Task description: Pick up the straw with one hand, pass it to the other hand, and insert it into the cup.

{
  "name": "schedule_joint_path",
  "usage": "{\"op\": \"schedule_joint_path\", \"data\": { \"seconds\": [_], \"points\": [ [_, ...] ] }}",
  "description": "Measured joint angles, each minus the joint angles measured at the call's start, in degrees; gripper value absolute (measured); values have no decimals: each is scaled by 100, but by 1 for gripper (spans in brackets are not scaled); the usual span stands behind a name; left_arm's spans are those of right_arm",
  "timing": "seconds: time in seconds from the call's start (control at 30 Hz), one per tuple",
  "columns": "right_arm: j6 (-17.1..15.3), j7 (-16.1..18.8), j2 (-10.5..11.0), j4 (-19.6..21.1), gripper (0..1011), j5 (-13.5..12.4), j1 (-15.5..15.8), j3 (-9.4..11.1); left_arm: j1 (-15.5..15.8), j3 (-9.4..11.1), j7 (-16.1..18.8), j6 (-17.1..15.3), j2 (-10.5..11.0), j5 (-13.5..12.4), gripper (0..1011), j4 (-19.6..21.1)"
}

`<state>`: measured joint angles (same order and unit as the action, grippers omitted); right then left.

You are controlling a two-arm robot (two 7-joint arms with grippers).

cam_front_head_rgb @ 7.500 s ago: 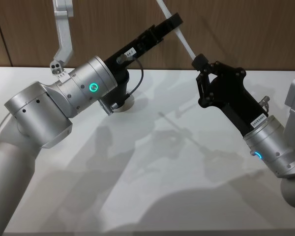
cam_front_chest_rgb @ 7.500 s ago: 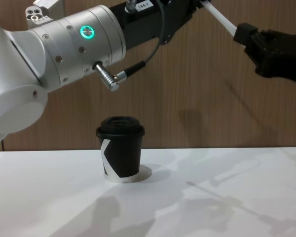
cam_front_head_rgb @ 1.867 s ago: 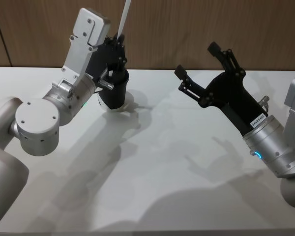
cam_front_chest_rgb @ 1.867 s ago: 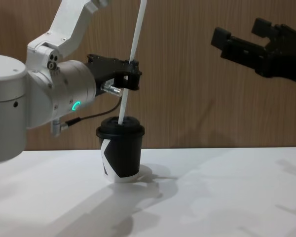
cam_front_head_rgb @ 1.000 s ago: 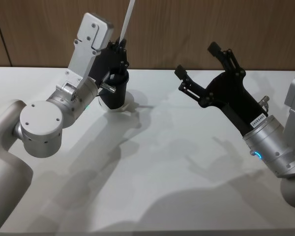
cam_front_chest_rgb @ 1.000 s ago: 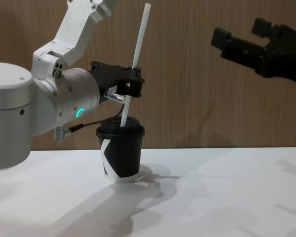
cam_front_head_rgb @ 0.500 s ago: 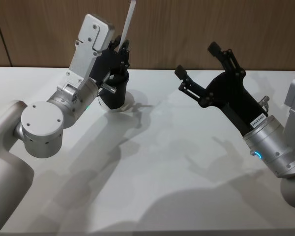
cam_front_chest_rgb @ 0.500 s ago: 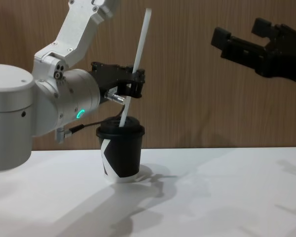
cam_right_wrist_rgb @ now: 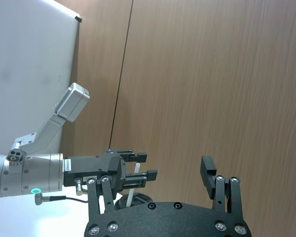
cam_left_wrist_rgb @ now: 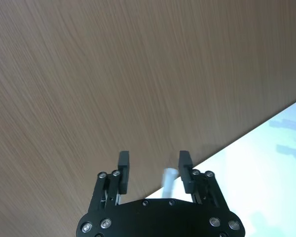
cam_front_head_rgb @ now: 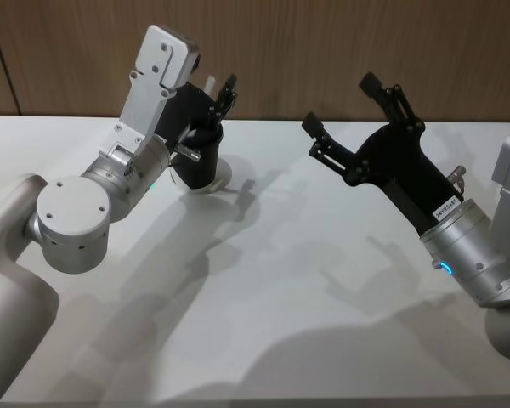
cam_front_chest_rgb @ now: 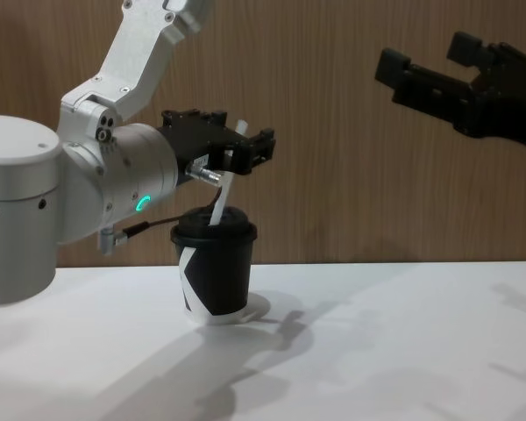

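Now, straw: down through the lid of the cup, leaning a touch, with a short white length poking up above the lid; in the left wrist view its tip sits between the two fingers, closer to one of them, and I cannot tell whether it touches that one.
Cup: upright on the white bench, black with its white angular mark facing the chest camera, domed lid on; from the head view it stands at the far left of the bench, close to the wooden wall.
Left end effector: right above the cup, fingers spread apart and released, the straw's top rising up between them; a green ring light glows on its silver wrist and a black cable loops underneath.
Left end effector, head view: perched over the cup, black fingers splayed toward the wall.
Right end effector: held up in the air well apart from the cup, off to the right, fingers wide open and carrying nothing; a blue light shows on its wrist.
Right end effector, chest view: high at the upper right, against the wood panelling.
Right wrist view: its own open fingers in front, and farther off the left end effector above the cup lid with the straw standing in it.
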<state>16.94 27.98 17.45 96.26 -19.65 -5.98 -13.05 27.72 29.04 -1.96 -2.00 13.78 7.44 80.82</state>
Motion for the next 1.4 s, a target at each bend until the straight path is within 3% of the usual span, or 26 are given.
{"op": "schedule_joint_path", "data": {
  "seconds": [0.13, 0.47, 1.4],
  "points": [
    [0, 0, 0, 0, 1001, 0, 0, 0, 0, 0, 0, 3, -2, -3, 757, -3],
    [0, 0, 0, 0, 1001, 0, 0, 0, 0, 0, 0, 7, -6, -8, 996, -3],
    [0, -5, 0, 0, 1001, 0, -2, -1, 1, 0, 0, 7, -6, -9, 1000, -4]
  ]
}}
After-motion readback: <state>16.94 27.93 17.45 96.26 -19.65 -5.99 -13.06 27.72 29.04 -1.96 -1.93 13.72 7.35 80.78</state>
